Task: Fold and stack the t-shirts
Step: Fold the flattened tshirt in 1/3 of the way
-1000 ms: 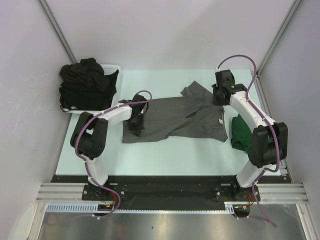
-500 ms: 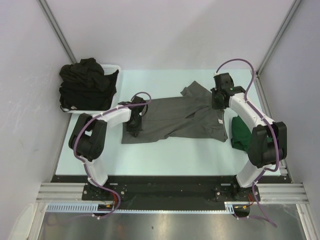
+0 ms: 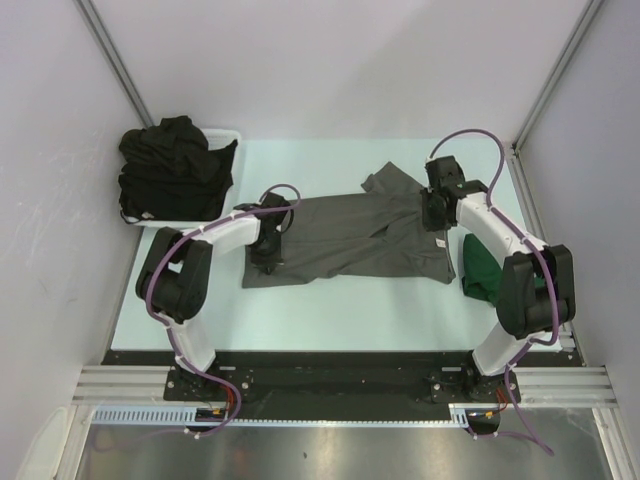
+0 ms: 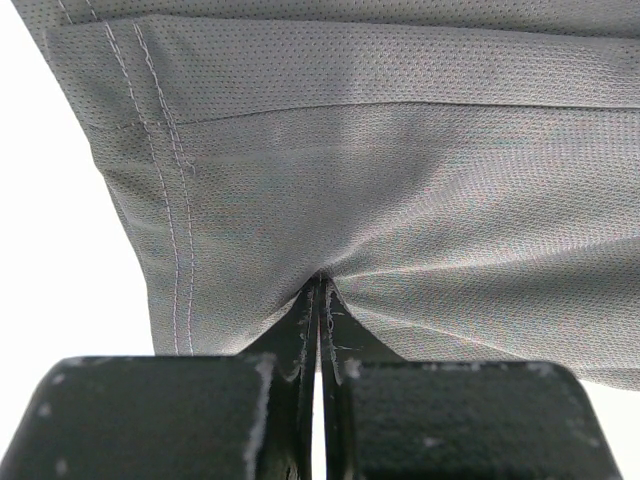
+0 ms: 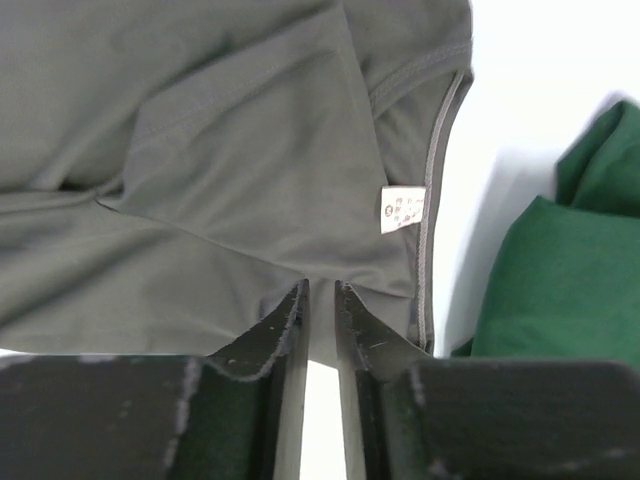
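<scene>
Left claw (image 4: 320, 292) was clamped tight on the charcoal grey t-shirt (image 3: 350, 240), jaws together with a tuck of cloth puckered between them. The hold was close to the stitched hem (image 4: 170, 200), at the shirt's left end. Right claw (image 5: 320, 292): jaws a thin slit apart, tips in the air above the shirt's collar end (image 5: 440, 130), near the white neck label (image 5: 403, 210). No cloth was caught between them. Grey shirt lay spread crosswise on the bench (image 3: 330, 310) between my two arms, rumpled, one sleeve poking toward the far side. Dark green t-shirt (image 3: 480, 265) sat bunched at the bench's right edge, just beside the grey one's collar end. Black t-shirts (image 3: 170, 165) were heaped in the white basket (image 3: 228, 135) at the far left corner. Handling, as I judged it: light, thin knit, wholly limp, with no stiffness to carry a fold. It would likely sag from any single point of hold and slide easily over the smooth bench. Not fragile. Best taken by a pinch at the doubled edges, hem corner at one end and shoulder seam or collar band at the other. That way both ends should lift together and the cloth hang flat.
</scene>
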Controlling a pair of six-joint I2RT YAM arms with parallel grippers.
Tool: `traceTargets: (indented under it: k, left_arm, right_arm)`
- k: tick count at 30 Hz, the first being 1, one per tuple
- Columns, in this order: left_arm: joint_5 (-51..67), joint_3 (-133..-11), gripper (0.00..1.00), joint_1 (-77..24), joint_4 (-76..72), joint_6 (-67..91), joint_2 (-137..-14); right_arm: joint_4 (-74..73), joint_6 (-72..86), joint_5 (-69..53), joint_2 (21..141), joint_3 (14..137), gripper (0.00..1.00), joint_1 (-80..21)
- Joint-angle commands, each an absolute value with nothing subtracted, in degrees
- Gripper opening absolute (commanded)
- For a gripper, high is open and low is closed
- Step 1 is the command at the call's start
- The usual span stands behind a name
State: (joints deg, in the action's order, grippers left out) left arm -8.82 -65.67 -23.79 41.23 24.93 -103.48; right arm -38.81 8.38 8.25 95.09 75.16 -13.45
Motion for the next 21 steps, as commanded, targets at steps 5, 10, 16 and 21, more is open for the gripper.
traceTargets:
  k: [5,10,16,21]
  left_arm:
    - [-7.6,-67.6,0.0,-23.1,42.4,22.7,-100.7]
    - [-5.7,-68.9,0.16,-23.2,42.5,22.1,-100.3]
    - [-3.2,-70.5,0.44,-23.6,42.1,21.7,-98.8]
    - [-3.1,-74.5,0.52,-23.8,42.8,20.6,-96.1]
  right_arm:
    - [-38.7,11.0,9.1,97.2,71.5,0.17,-14.2]
    - [-39.0,10.8,9.5,98.5,74.3,0.23,-14.8]
    - [-39.6,10.3,10.0,99.7,78.6,0.25,-14.8]
    - [-38.0,9.4,10.1,100.3,83.9,0.26,-14.9]
